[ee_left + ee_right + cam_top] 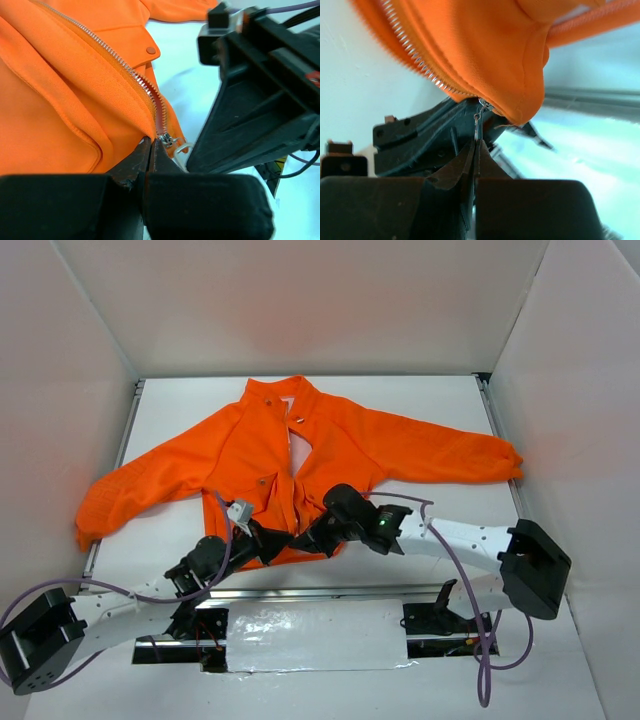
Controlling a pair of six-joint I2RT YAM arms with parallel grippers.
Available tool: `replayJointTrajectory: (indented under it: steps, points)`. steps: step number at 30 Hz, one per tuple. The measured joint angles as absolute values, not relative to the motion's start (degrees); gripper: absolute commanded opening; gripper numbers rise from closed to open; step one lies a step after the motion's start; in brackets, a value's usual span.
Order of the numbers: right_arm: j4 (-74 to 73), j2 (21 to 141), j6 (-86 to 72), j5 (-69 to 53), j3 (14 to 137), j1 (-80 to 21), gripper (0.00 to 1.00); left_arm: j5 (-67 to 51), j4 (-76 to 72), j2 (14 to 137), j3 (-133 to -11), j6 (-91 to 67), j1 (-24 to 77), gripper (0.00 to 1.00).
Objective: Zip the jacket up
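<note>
Jacket (250, 450) flat on table (420, 400), collar at 12 o'clock. Left claw (150, 150) pinches hem (170, 125) at 6; right claw (476, 150) pinches pull (477, 125). Zipping barely begun: next, draw pull toward 12, hem anchored.

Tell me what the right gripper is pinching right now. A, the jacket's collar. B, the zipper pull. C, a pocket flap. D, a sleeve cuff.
B: in the right wrist view, the right gripper is closed on the thin metal zipper pull hanging just below the bottom edge of the orange jacket.
</note>
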State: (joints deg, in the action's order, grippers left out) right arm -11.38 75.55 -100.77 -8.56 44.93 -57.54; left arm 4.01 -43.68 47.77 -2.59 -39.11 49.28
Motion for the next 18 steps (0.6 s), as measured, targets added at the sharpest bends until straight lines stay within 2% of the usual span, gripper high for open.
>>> replayJointTrajectory:
  steps: [6, 18]
  points:
    - [-9.3, 78.1, -107.9, -15.1, 44.3, -55.2, 0.00, 2.8, -43.8, 47.7, -2.6, -39.0, 49.3, 0.00]
    - [-11.7, 76.4, -113.1, -18.1, 44.2, -49.3, 0.00, 1.5, -44.8, 45.2, -2.6, -39.0, 49.6, 0.00]
